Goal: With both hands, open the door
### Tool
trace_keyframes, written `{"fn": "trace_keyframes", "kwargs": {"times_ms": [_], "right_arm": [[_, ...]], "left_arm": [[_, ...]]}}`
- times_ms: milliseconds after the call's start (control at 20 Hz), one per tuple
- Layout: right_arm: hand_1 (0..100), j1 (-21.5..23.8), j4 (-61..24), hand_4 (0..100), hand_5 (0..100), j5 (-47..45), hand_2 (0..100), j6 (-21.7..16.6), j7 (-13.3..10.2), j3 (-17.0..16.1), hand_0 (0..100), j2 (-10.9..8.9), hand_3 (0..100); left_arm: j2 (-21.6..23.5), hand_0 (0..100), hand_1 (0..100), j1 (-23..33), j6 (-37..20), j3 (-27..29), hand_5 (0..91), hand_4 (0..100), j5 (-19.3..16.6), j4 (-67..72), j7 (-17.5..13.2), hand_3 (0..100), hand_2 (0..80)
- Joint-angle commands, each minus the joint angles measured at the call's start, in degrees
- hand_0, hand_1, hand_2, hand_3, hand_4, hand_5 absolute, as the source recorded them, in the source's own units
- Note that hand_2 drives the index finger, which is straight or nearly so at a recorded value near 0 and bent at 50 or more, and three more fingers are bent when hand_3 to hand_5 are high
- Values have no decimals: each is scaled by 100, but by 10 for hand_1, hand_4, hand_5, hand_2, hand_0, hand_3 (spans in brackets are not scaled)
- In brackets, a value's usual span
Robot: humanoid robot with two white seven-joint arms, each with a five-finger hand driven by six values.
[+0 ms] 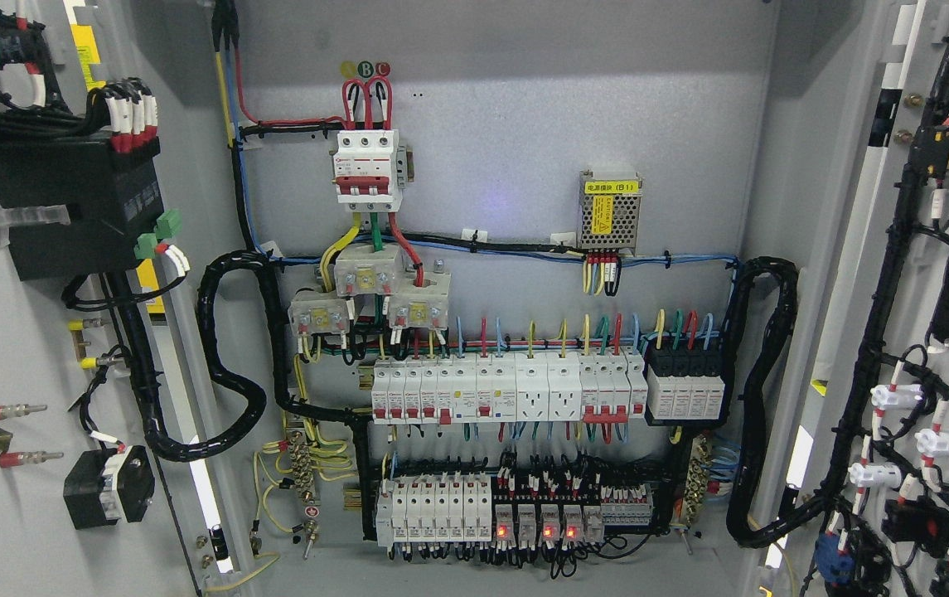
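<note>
Inside, both doors (18, 332) swung wide, yellow label "(B1)" (612, 188) on power supply, fingers out of view.

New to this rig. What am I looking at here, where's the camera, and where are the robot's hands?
This is a single view from a camera on a humanoid robot's head, looking straight into an electrical cabinet. Both doors stand open: the inside of the left door fills the left edge and the inside of the right door the right edge, each carrying wired components. On the grey back panel sit a red-and-white main breaker, a small metal power supply with a yellow label, a row of white breakers, and a lower row with relays showing red lights. Thick black cable bundles loop down both sides. Neither robot hand is in the picture, so nothing is being held.
</note>
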Motion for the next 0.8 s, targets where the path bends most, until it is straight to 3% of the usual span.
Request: {"fn": "trace_keyframes", "kwargs": {"times_ms": [0, 400, 601, 751], "right_arm": [[107, -198, -32, 0, 0, -18, 0, 196, 2, -1, 215, -328, 0], [108, -312, -32, 0, 0, -88, 0, 302, 3, 35, 214, -310, 0], [108, -321, -32, 0, 0, -194, 0, 311, 2, -18, 214, -275, 0], [107, -312, -32, 0, 0, -220, 0, 311, 2, -36, 214, -249, 0]], "left_arm": [[16, 24, 164, -36, 13, 524, 0, 11, 231, -146, 11, 131, 105], [51, 22, 164, -36, 162, 989, 0, 38, 565, -137, -23, 176, 111], [122, 22, 163, -19, 276, 1306, 0, 55, 740, -137, -155, 188, 117], [122, 23, 159, -19, 574, 1639, 0, 74, 1074, -128, -392, 200, 127]]}}
